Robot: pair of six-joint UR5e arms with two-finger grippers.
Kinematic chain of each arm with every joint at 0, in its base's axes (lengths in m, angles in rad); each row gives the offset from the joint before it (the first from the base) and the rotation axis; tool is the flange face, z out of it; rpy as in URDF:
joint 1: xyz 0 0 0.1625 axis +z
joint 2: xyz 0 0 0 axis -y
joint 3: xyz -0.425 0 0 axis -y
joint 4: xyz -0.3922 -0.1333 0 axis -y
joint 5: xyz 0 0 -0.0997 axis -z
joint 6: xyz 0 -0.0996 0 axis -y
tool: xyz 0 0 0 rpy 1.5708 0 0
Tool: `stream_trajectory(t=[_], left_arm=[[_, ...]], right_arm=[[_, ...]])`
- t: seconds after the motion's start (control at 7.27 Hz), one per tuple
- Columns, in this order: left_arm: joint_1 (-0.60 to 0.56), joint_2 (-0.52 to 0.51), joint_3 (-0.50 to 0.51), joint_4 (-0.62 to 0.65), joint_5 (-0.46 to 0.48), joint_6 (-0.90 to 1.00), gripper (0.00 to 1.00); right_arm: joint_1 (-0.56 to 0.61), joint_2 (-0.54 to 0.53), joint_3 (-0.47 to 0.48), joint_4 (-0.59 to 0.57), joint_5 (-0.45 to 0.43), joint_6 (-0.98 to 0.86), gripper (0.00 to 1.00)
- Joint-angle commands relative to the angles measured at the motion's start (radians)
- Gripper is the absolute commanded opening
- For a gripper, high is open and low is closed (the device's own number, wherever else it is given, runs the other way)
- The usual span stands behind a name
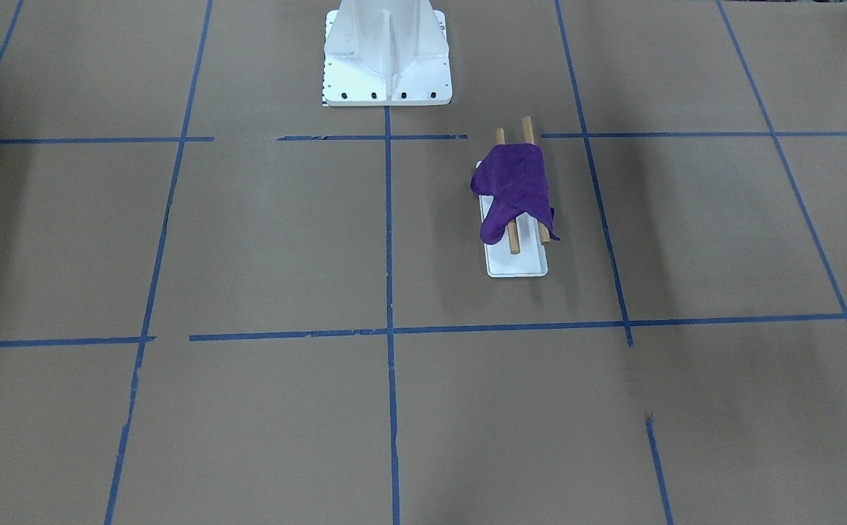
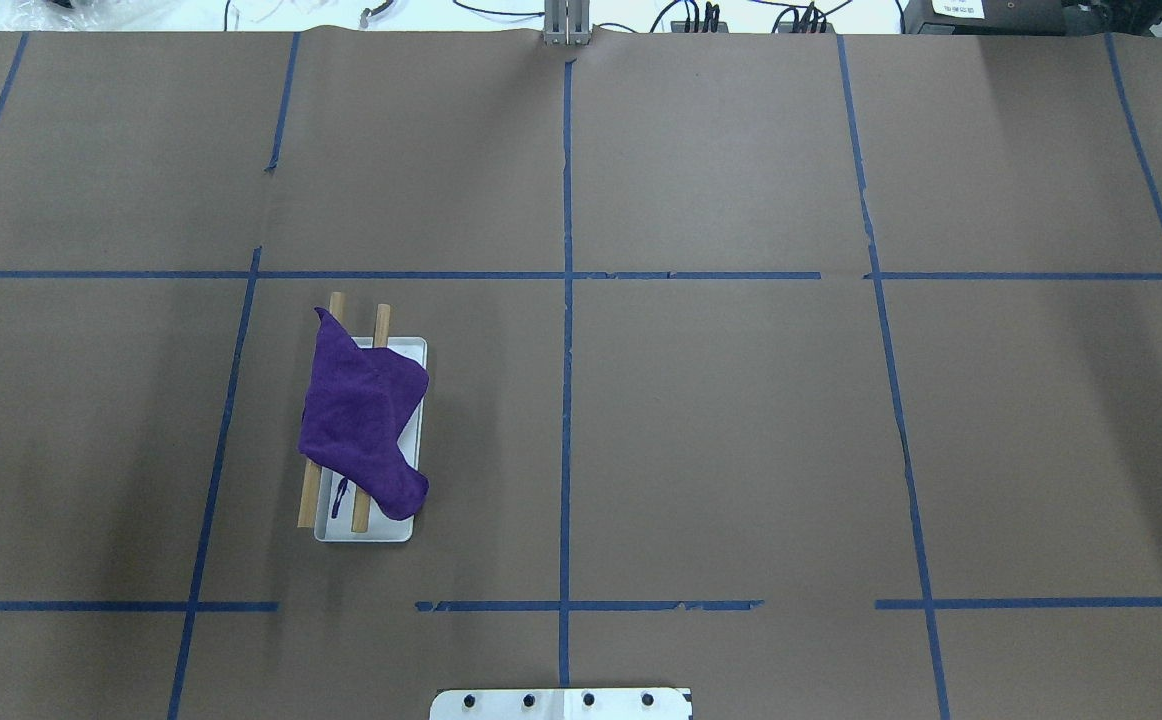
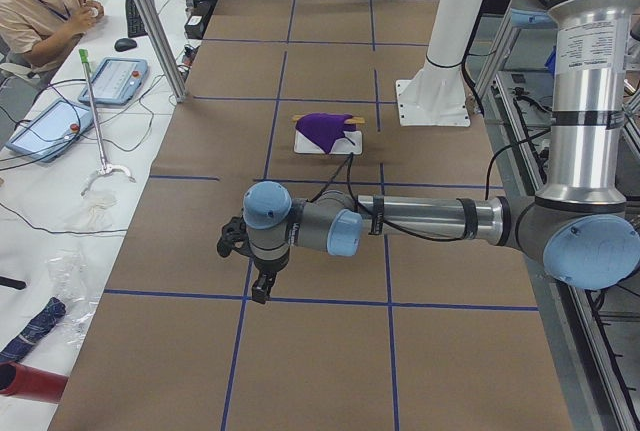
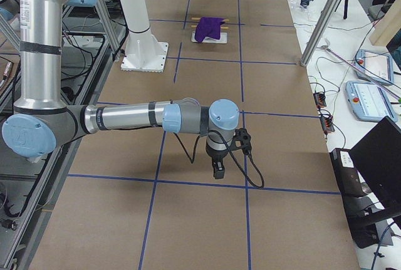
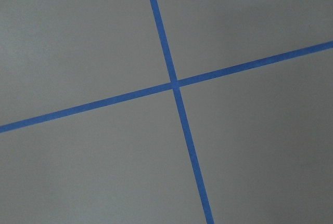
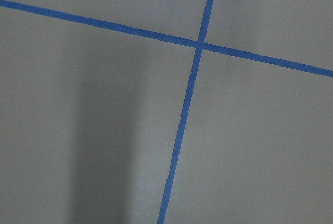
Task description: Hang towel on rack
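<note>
A purple towel [image 1: 514, 189] lies draped across the two wooden dowels of the rack [image 1: 517, 264], with a flap hanging down onto the white base. It also shows in the overhead view as towel [image 2: 361, 415] on rack [image 2: 381, 530]. My left gripper [image 3: 262, 286] shows only in the exterior left view, pointing down over bare paper, far from the rack. My right gripper [image 4: 217, 170] shows only in the exterior right view, likewise far from the towel [image 4: 208, 27]. I cannot tell if either is open or shut. Both wrist views show only brown paper and blue tape.
The large white bolted pedestal [image 1: 387, 58] stands at the robot's side of the table, near the rack. Blue tape lines grid the brown paper. A side table with tablets [image 3: 115, 81] and a seated operator [image 3: 40, 1] lies beyond the table's far edge.
</note>
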Motion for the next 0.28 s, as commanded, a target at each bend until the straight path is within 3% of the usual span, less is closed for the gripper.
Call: stream_trajectory(t=[0.0, 0.14], left_arm=[[0.002, -0.008, -0.017, -0.037, 0.003, 0.004, 1.0], [0.002, -0.018, -0.018, -0.043, 0.004, 0.006, 1.0]], right_arm=[[0.0, -0.007, 0.002, 0.0, 0.003, -0.001, 1.0], [0.0, -0.016, 0.002, 0.0, 0.007, -0.001, 1.0]])
